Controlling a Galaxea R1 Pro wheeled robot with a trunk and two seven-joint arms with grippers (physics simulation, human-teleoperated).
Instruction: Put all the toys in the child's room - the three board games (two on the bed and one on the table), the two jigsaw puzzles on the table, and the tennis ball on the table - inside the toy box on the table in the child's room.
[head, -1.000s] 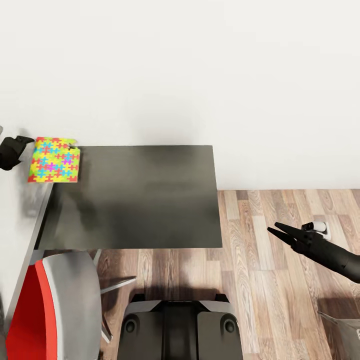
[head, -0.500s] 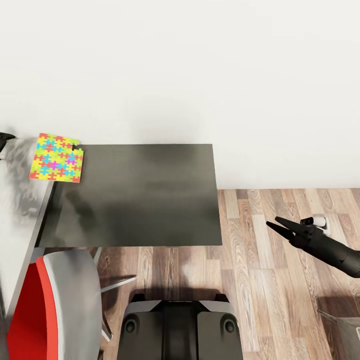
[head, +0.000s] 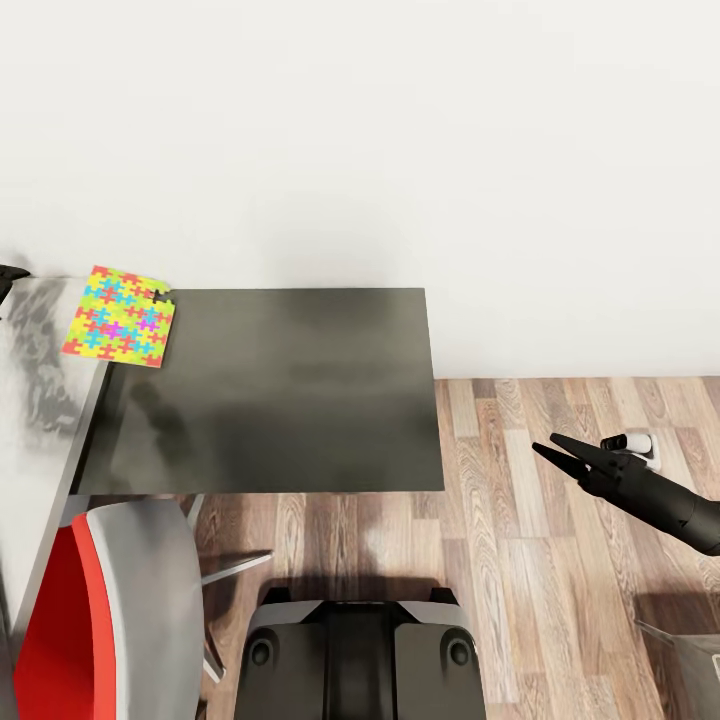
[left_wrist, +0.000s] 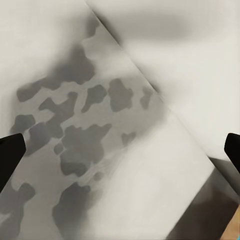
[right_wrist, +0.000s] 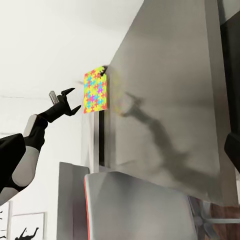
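– We see a glossy printed jigsaw puzzle (head: 119, 316) near the left gripper (right_wrist: 64, 103), perhaps card.
– Agreed; beside it the dark cabinet (head: 270, 390) looks glossy, the floor (head: 560, 540) wood-grained.

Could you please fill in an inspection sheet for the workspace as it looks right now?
Surface: pale table at the head view's left, a lower dark cabinet beside it.
Job's things: one puzzle at the table's far corner, overhanging the cabinet edge.
Clutter: nothing seen.
Grippers: left gripper open and empty, a gap away from the puzzle; right gripper empty over the floor, its fingers apart at the tips.
Cables: nothing seen.
Surroundings: white wall, wood-plank floor, red chair in front of the table.
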